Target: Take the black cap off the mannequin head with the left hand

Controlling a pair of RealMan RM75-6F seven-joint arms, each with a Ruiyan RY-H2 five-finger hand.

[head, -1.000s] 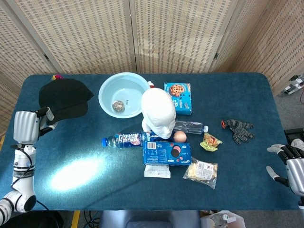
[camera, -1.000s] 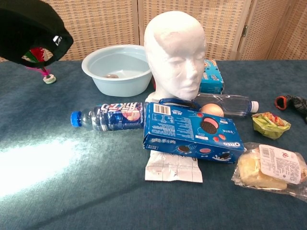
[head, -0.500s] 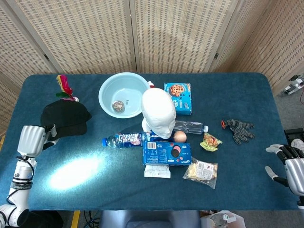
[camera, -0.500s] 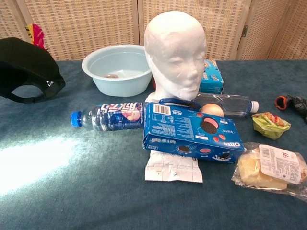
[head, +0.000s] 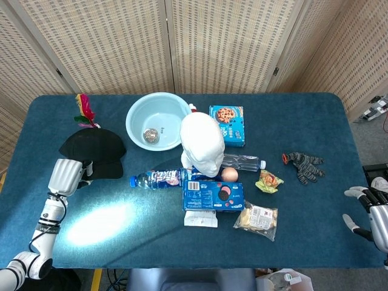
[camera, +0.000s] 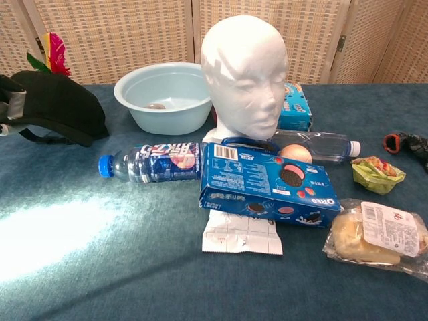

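Observation:
The white mannequin head [head: 202, 144] stands bare at the table's middle, also plain in the chest view [camera: 244, 73]. The black cap [head: 94, 151] is held low over the blue table at the left, in front of a feathered toy [head: 83, 109]. In the chest view the cap [camera: 61, 112] sits at the far left. My left hand [head: 68, 176] is at the cap's near-left edge, its fingers [camera: 12, 110] still gripping the rim. My right hand [head: 370, 215] hangs off the table's right front corner, fingers apart and holding nothing.
A light blue bowl [head: 159, 120] stands left of the mannequin head. A labelled water bottle [head: 157, 177] lies just right of the cap, then an Oreo box [head: 213, 195]. Farther right are snack bags [head: 257, 218], a clear bottle [head: 242, 162] and black gloves [head: 304, 165].
My left hand has carried the cap down and rightward, from raised at the far left to low over the table. The feathered toy behind it is now uncovered. The right hand barely moved.

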